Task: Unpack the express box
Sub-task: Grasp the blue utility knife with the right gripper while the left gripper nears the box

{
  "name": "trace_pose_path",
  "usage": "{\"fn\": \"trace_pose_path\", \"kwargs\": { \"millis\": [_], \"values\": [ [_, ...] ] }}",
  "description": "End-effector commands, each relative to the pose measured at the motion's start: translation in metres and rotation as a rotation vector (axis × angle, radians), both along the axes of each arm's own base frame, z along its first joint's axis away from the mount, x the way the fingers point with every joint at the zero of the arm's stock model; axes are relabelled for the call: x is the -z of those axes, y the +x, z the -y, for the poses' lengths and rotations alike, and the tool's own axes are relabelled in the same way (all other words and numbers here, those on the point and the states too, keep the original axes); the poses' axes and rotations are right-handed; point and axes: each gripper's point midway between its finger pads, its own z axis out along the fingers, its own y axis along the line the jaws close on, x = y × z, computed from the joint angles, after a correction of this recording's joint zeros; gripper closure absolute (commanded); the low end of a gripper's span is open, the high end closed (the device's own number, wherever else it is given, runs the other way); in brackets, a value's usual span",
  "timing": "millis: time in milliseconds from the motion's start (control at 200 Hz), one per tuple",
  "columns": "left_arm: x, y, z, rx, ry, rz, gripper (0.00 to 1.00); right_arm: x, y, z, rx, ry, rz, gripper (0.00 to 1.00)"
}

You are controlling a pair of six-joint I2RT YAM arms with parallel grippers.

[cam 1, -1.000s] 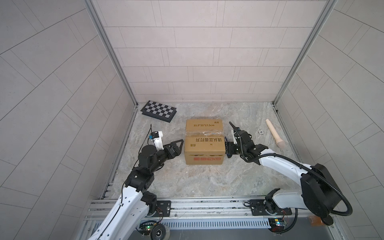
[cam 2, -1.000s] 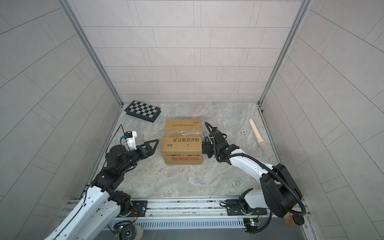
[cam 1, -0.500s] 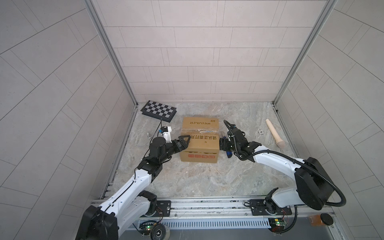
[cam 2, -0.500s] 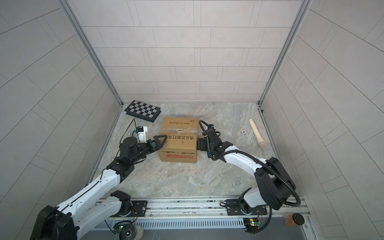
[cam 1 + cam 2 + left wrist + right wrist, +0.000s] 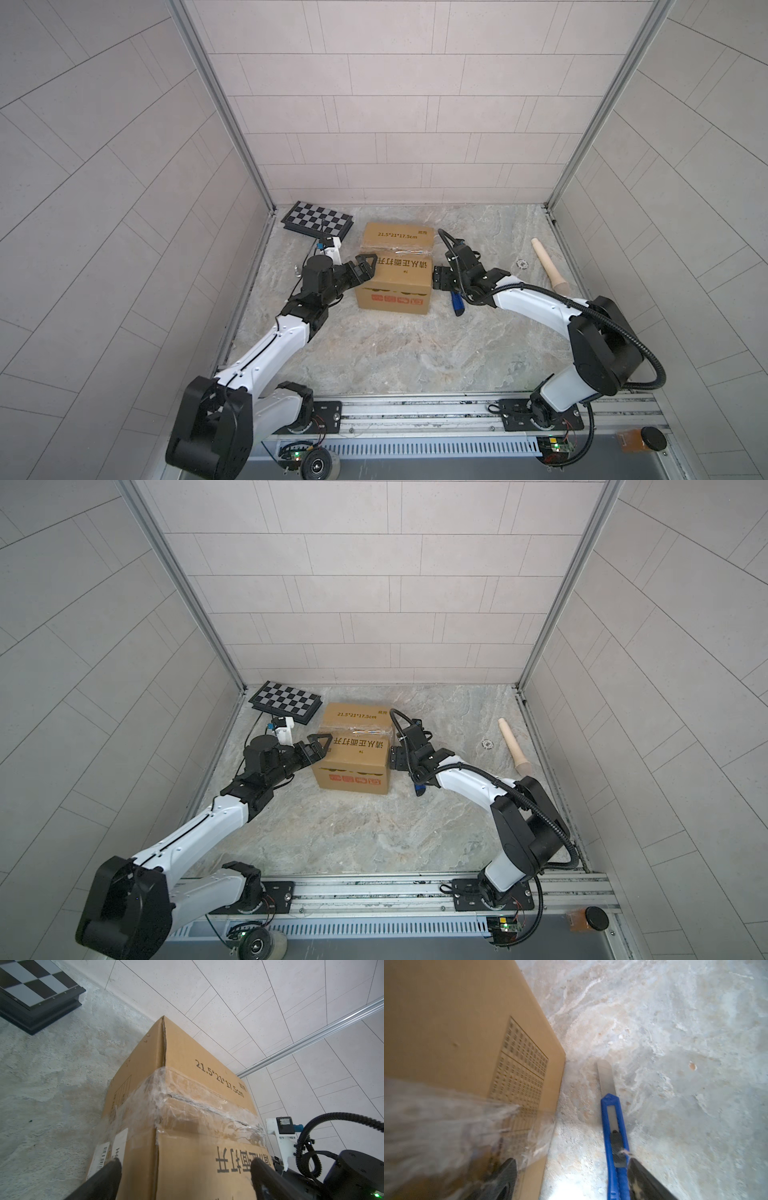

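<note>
The express box (image 5: 395, 270) (image 5: 353, 752), a brown carton with black print and clear tape over its top seam, stands on the stone floor. My left gripper (image 5: 366, 266) (image 5: 321, 746) is open at the box's upper left edge. In the left wrist view (image 5: 185, 1169) its two fingers straddle that edge of the box (image 5: 187, 1126), one over the side face and one over the top. My right gripper (image 5: 440, 282) (image 5: 395, 759) (image 5: 571, 1178) is open at the right face of the box (image 5: 456, 1032), holding nothing. A blue utility knife (image 5: 614, 1136) (image 5: 457, 304) lies on the floor beside it.
A chequered board (image 5: 318, 218) (image 5: 286, 700) lies in the back left corner. A wooden peg (image 5: 548, 266) (image 5: 514, 746) and a small metal ring (image 5: 520, 263) lie to the right. Tiled walls close in on three sides.
My left arm has reached forward to the box's left edge. The box has slid a little left and back, with my right gripper following. The blue knife now shows on the floor.
</note>
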Motion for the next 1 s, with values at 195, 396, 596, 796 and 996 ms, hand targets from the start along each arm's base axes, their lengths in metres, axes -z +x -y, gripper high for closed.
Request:
{"fn": "trace_pose_path", "kwargs": {
  "millis": [195,396,596,796,996],
  "values": [
    [-0.059,-0.008,-0.057,-0.235,0.176,0.15,0.0,0.04,-0.03,0.032,0.021,-0.13,-0.102,0.18],
    [-0.081,-0.01,-0.066,-0.286,0.176,0.199,0.0,0.056,-0.021,0.03,0.005,-0.184,-0.132,0.28],
    [-0.083,-0.017,-0.081,-0.358,0.181,0.204,0.0,0.069,-0.012,0.027,0.0,-0.207,-0.147,0.39],
    [-0.085,-0.022,-0.088,-0.388,0.196,0.206,0.0,0.078,-0.008,0.029,-0.001,-0.241,-0.157,0.45],
    [-0.087,-0.021,-0.091,-0.405,0.203,0.203,0.0,0.084,-0.008,0.029,-0.011,-0.259,-0.164,0.55]
  ]
}}
